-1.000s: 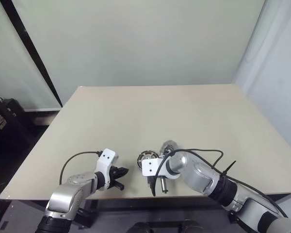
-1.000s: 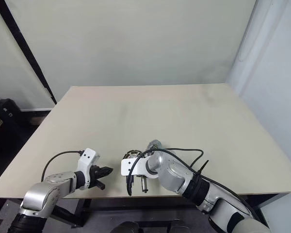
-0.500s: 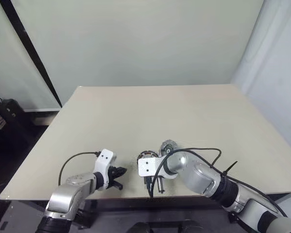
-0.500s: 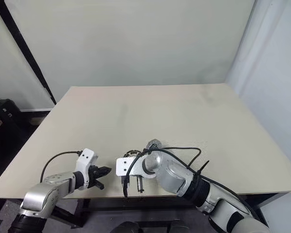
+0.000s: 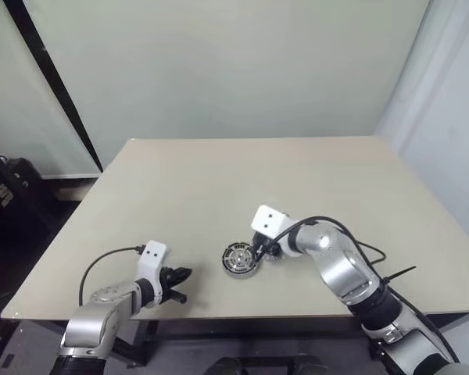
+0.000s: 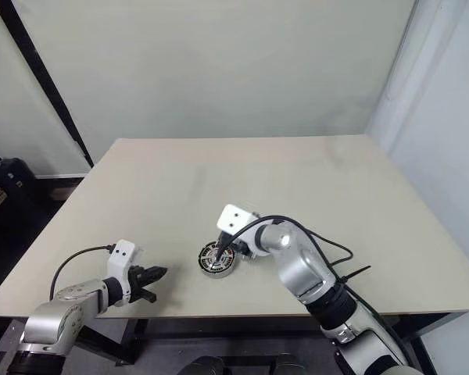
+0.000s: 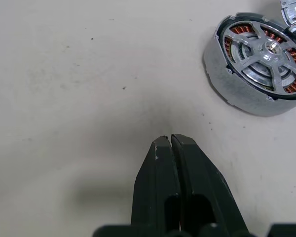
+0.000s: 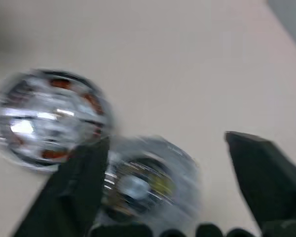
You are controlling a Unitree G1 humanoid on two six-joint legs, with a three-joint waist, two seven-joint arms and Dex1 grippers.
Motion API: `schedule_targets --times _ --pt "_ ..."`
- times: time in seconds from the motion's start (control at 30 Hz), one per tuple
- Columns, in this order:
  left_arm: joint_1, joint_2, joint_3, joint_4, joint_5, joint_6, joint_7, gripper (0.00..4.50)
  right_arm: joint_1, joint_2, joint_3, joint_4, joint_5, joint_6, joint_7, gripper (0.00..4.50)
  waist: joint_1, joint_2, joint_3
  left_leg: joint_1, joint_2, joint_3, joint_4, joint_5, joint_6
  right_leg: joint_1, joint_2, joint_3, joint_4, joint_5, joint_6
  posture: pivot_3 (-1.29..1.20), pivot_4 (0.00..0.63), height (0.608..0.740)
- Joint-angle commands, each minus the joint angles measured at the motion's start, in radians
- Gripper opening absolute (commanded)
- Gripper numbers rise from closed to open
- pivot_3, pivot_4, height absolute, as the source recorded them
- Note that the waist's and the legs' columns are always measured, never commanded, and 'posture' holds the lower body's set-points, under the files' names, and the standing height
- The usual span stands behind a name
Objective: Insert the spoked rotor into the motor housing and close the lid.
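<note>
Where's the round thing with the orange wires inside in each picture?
Left eye view: the motor housing lies on the table, near the front edge, about mid-width.
Right eye view: same spot, just left of the right gripper.
Left wrist view: beyond the shut left gripper, off to one side.
Right wrist view: blurred, just past one finger of the open right gripper.
Shared landmark: its ring of copper windings.

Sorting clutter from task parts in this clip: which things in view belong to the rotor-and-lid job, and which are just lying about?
Job: motor housing; spoked rotor, seated in the housing; lid, just beside it.
Lying about: dark bags on the floor left of the table.
</note>
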Motion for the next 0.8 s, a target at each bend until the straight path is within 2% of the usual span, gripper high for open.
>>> schedule_targets --times 0.03,0.13,0.27,0.4,0.5,0.63,0.8 --pt "-0.018 -0.001 0.021 -0.012 -0.020 -0.022 -0.015 0.00 -0.018 -0.023 -0.087 0.025 -0.005 -0.001 -0.070 4.05 0.000 0.000 0.000 0.000 0.000 0.000 0.000 0.000 0.000 0.000 0.000 0.000 0.000 0.000 0.000 0.00 0.000 0.740" --pt "-0.026 -0.004 0.015 -0.011 -0.017 -0.022 -0.018 0.00 -0.025 -0.064 -0.123 0.102 -0.017 -0.013 -0.116 4.05 0.000 0.000 0.000 0.000 0.000 0.001 0.000 0.000 0.000 0.000 0.000 0.000 0.000 0.000 0.000 0.00 0.000 0.740" --pt "-0.036 -0.006 0.007 -0.015 -0.014 -0.021 -0.021 0.00 -0.024 -0.112 -0.107 0.187 -0.019 -0.034 -0.115 4.05 0.000 0.000 0.000 0.000 0.000 0.005 0.000 0.000 0.000 0.001 -0.001 0.000 0.000 0.000 0.000 0.00 0.000 0.740" --pt "-0.040 -0.005 0.004 -0.020 -0.013 -0.019 -0.024 0.00 -0.009 -0.103 -0.107 0.228 -0.005 -0.066 -0.127 4.05 -0.006 0.000 0.000 0.000 0.002 0.010 -0.001 0.000 0.001 0.000 -0.001 0.001 0.000 0.001 -0.001 0.00 0.000 0.740" --pt "-0.041 -0.003 0.003 -0.025 -0.011 -0.018 -0.027 0.00 0.007 -0.057 -0.125 0.222 0.048 -0.065 -0.108 4.05 -0.008 0.000 0.000 0.001 0.004 0.014 -0.001 0.000 0.001 -0.001 -0.001 0.002 0.000 0.002 -0.001 0.00 0.000 0.740" --pt "-0.042 0.000 0.001 -0.032 -0.009 -0.014 -0.029 0.00 0.037 0.059 -0.157 0.155 0.176 -0.023 -0.056 4.05 -0.008 0.000 0.000 0.001 0.005 0.015 0.000 0.000 0.001 -0.001 0.000 0.002 -0.001 0.003 0.000 0.00 0.000 0.740" --pt "-0.040 0.002 -0.006 -0.045 -0.008 -0.008 -0.031 0.00 0.027 0.162 -0.118 0.163 0.232 0.004 -0.053 4.05 -0.008 0.000 0.000 0.001 0.008 0.017 0.001 0.000 0.001 -0.002 0.004 0.003 -0.001 0.005 -0.001 0.00 0.000 0.740"
